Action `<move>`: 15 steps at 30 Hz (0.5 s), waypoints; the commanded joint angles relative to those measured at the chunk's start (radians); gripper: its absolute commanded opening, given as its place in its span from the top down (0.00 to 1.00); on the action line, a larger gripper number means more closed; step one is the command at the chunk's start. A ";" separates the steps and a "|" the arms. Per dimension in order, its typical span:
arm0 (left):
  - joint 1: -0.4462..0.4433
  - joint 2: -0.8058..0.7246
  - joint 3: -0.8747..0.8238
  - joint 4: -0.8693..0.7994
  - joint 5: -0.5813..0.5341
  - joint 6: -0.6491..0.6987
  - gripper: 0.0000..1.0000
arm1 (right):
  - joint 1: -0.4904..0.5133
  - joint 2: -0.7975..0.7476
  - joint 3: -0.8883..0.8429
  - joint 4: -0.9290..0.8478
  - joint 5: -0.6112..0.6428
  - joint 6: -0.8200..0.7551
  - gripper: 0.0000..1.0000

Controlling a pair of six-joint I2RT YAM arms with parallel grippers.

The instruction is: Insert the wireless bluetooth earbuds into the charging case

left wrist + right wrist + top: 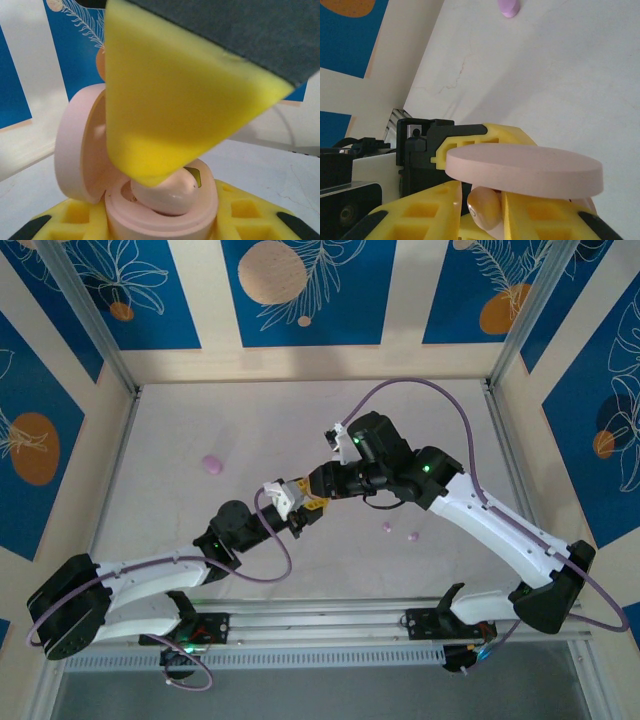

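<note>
watching from beside the rig, i see both arms meeting over the middle of the surface [545, 75]. the left end effector [162, 227] is closed narrow on the pink charging case [200, 215], holding its base between yellow pads with the lid [75, 150] swung up on the left. a pink earbud [162, 192] sits in the case's well, its rounded back standing proud of the rim. the right end effector [482, 212] hangs over it, jaws narrow on either side of that earbud; whether they pinch it or merely flank it i cannot tell. two small loose buds [387, 527] lie on the surface just to the near right of the meeting point, and a lilac rounded case [210, 464] rests well apart on the far left. the risk, as i judge it, is in the letting go: if the earbud is not seated square, a finger drawing off could drag it out or tip it sideways, and it would drop to the surface. pressing harder on a crooked earbud could jam it against the well's edge or twist the charging case in the left grip. the lid stands close to the right finger [165, 100], so a careless retreat might knock it shut too soon.
</note>
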 commanded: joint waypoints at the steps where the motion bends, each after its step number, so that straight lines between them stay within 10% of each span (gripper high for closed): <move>1: -0.014 -0.006 0.034 0.054 -0.009 -0.005 0.68 | 0.007 0.004 0.034 -0.032 0.026 -0.013 0.71; 15: -0.014 -0.008 0.029 0.050 -0.016 -0.004 0.69 | 0.004 -0.090 0.001 0.047 -0.009 -0.013 0.65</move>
